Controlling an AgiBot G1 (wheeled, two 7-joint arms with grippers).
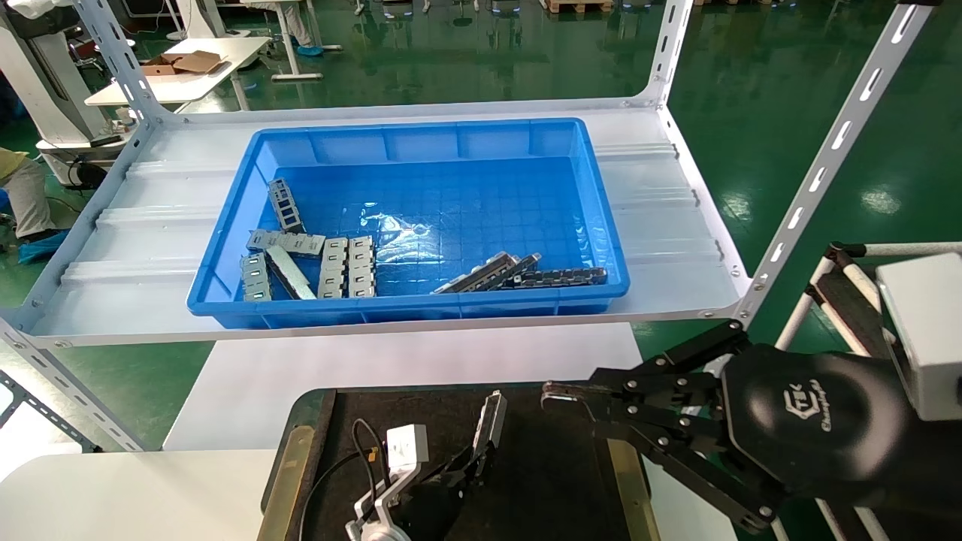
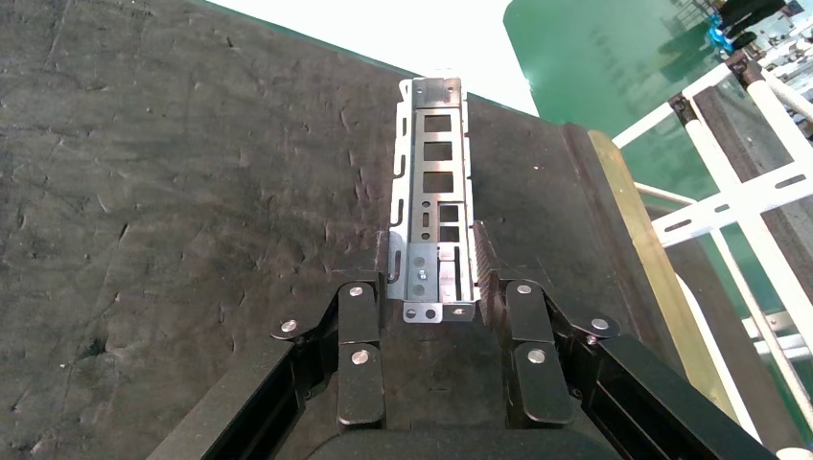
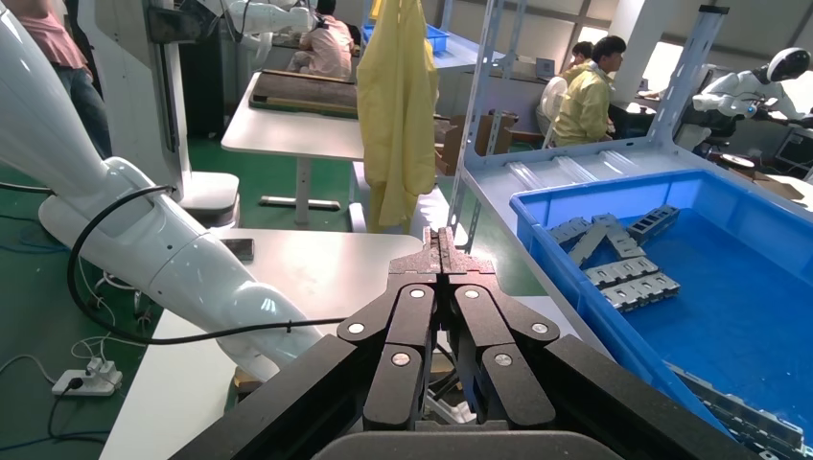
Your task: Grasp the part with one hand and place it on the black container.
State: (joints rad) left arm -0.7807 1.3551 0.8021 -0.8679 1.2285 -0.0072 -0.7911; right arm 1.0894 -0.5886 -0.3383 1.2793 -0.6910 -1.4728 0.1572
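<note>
The part point(image 1: 492, 419), a long narrow silver-grey channel with rectangular cutouts, is over the black container point(image 1: 560, 481). My left gripper point(image 1: 481, 451) is shut on the part's near end. In the left wrist view the part point(image 2: 436, 182) runs straight out from between the fingers point(image 2: 486, 264), which press on its two sides, low over the matte surface of the container point(image 2: 192, 192). Whether the part touches the container I cannot tell. My right gripper point(image 1: 547, 394) hovers shut and empty beside the container's right brass strip; its pads point(image 3: 451, 254) meet in the right wrist view.
A blue bin point(image 1: 406, 308) stands on the white shelf point(image 1: 676, 248) behind the container. It holds several grey slotted blocks point(image 1: 346, 267), more channel pieces point(image 1: 488, 272) and a dark chain-like strip point(image 1: 564, 276). A slanted shelf upright point(image 1: 819, 165) rises at the right.
</note>
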